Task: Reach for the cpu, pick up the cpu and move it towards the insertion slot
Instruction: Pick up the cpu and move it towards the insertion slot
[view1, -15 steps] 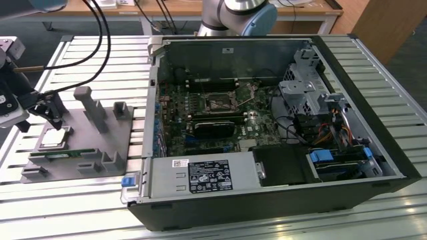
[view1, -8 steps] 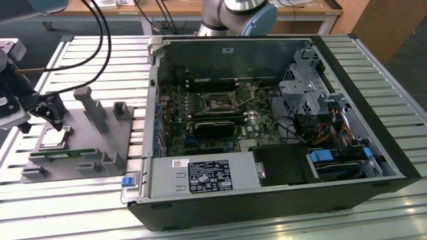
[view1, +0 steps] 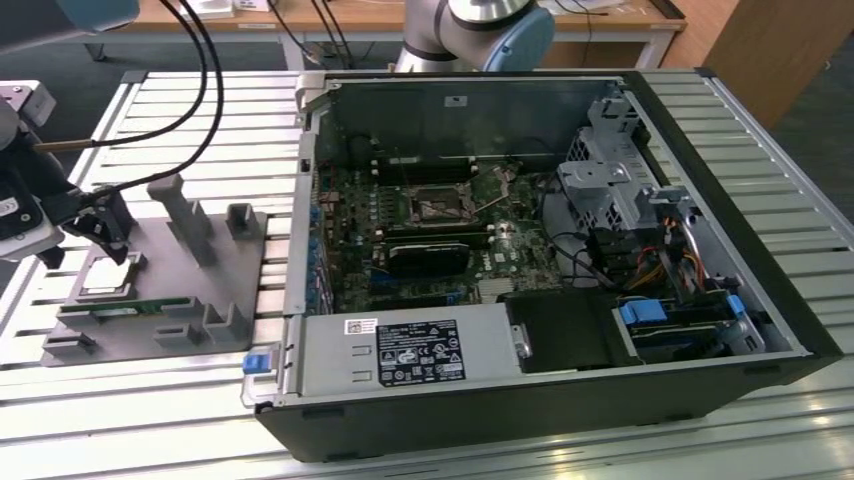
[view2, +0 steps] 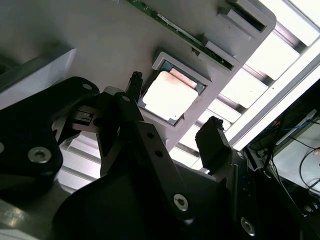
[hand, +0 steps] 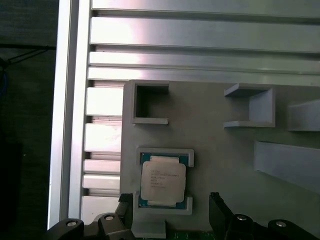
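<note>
One step is underway — the gripper (hand: 171, 199) hovers with its fingers (hand: 218, 202) spread either side of the cpu (hand: 163, 181), not clamped on it. The cpu lies in its grey fixture (view1: 260, 275) recess, well apart from the insertion slot (view1: 438, 207) — lifting and carrying are not yet done.

You have one cpu (hand: 163, 182), one grey fixture (hand: 220, 160), one gripper (hand: 170, 200), one open computer case (view1: 400, 420), one insertion slot (view1: 437, 207), probably one memory stick (view1: 127, 309).
</note>
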